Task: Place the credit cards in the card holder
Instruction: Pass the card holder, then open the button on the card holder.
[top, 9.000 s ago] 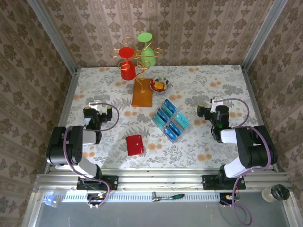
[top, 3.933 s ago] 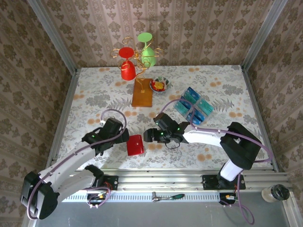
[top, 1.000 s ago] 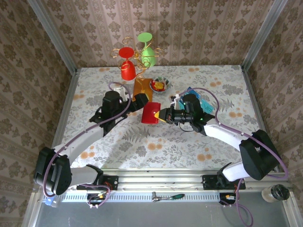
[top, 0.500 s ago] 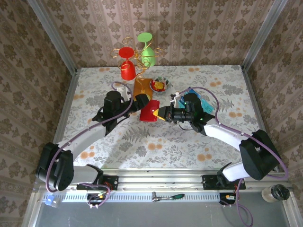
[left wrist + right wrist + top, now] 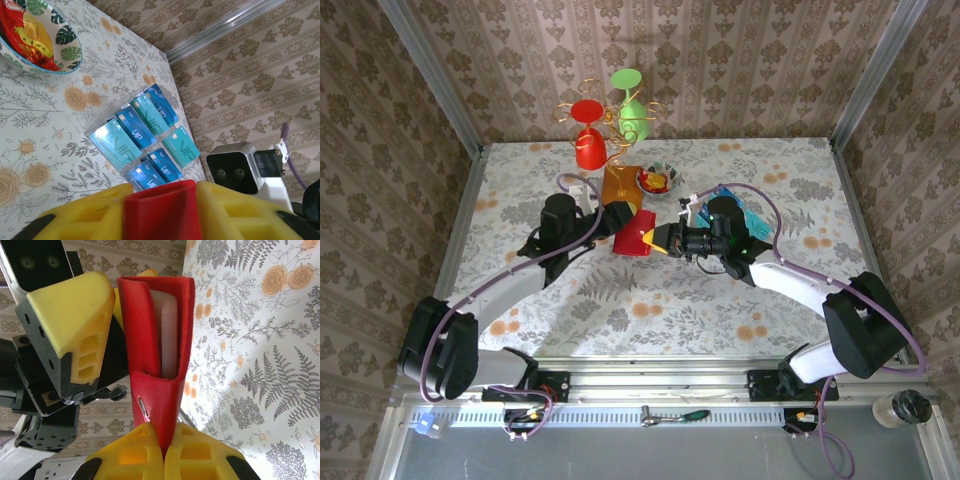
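Observation:
The red card holder (image 5: 638,237) hangs above the table's middle, held between both arms. My left gripper (image 5: 623,222) is closing on its upper left edge; in the left wrist view the card holder (image 5: 160,210) fills the gap between that gripper's (image 5: 160,200) yellow fingers. From the right, my right gripper (image 5: 662,240) pinches the card holder's outer flap. In the right wrist view the right gripper (image 5: 164,440) is shut on the flap of the card holder (image 5: 155,340), which stands slightly agape with a pale lining. Several teal credit cards (image 5: 145,135) lie in a clear rack, partly hidden under my right arm (image 5: 752,220).
An orange stand base (image 5: 618,190) carries a gold wire tree with a red cup (image 5: 588,140) and a green cup (image 5: 630,110) at the back. A patterned bowl (image 5: 658,180) of sweets sits beside it, and in the left wrist view the bowl (image 5: 35,35) is at the upper left.
The card holder has been lifted off the table and tipped more edge-on, and my left gripper has closed in on its edge. My right gripper keeps its hold.

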`<state>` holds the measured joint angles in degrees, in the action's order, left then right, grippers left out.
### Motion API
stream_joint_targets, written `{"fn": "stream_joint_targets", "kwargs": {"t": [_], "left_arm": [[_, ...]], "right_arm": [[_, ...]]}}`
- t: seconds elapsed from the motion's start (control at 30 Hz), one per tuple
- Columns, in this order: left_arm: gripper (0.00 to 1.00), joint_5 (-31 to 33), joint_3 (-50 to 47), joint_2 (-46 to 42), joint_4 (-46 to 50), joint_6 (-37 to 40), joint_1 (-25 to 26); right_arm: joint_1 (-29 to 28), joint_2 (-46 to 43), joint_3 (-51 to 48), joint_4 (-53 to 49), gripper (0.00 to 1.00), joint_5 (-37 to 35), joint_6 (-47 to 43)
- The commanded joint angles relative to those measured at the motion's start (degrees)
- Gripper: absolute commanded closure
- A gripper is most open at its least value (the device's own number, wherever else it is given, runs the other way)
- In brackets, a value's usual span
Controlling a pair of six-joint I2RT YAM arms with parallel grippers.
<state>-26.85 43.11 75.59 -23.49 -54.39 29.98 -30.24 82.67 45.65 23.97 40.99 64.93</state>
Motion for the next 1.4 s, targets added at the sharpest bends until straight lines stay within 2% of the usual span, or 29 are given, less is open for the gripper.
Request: {"fn": "stream_joint_targets", "kwargs": {"t": [0.0, 0.07, 0.13, 0.17, 0.2, 0.23, 0.3, 0.4, 0.6, 0.8, 0.93, 1.17, 1.37], "left_arm": [[0.70, -1.50, -0.66, 0.48, -3.62, -0.51, 0.61], [0.77, -1.21, -0.94, 0.46, -4.35, -0.83, 0.61], [0.90, -0.77, -1.23, 0.30, -4.94, -1.31, 0.61], [0.95, -0.46, -1.35, 0.18, -5.06, -1.57, 0.61], [1.00, 0.09, -1.60, -0.07, -5.21, -1.75, 0.68], [1.00, 0.64, -1.79, -0.46, -5.11, -2.10, 0.70], [1.00, 2.32, -2.56, -1.34, -4.71, -2.55, 0.78], [1.00, 5.76, -3.62, -3.16, -2.92, -2.87, 1.20], [1.00, 12.99, -4.60, -6.22, 1.29, -5.16, 2.42], [1.00, 15.94, -5.02, -7.11, 1.29, -9.30, 2.96], [1.00, 16.22, -4.22, -6.99, 2.03, -9.26, 3.42], [1.00, 16.43, -4.00, -6.69, 2.05, -9.14, 4.02], [1.00, 16.48, -4.27, -6.33, 1.24, -9.33, 4.54]], "right_arm": [[0.27, 0.96, 2.01, 2.46, 1.00, 1.72, 0.60], [0.26, 1.09, 1.97, 2.25, 1.00, 1.77, 0.55], [0.35, 1.18, 2.11, 0.69, 0.99, 1.69, -0.39], [0.48, 0.94, 2.40, -1.53, 0.90, 1.31, -1.53], [0.68, 0.32, 3.04, -5.59, 0.77, 0.33, -4.00], [0.88, -0.77, 3.93, -11.50, 0.64, -1.43, -7.64], [0.71, -3.44, 6.94, -25.23, 0.50, -9.25, -15.83], [0.06, -6.69, 10.46, -37.34, 0.43, -19.53, -22.07], [-5.17, -5.17, 17.33, -47.20, 0.31, -31.82, -27.41], [-11.63, 2.22, 25.56, -51.67, 0.27, -40.09, -30.46], [-14.09, 6.31, 30.14, -52.53, 0.27, -42.37, -31.43], [-14.81, 9.93, 32.33, -50.81, 0.29, -44.23, -31.26], [-14.83, 10.58, 29.85, -50.91, 0.33, -52.82, -30.73]]}}
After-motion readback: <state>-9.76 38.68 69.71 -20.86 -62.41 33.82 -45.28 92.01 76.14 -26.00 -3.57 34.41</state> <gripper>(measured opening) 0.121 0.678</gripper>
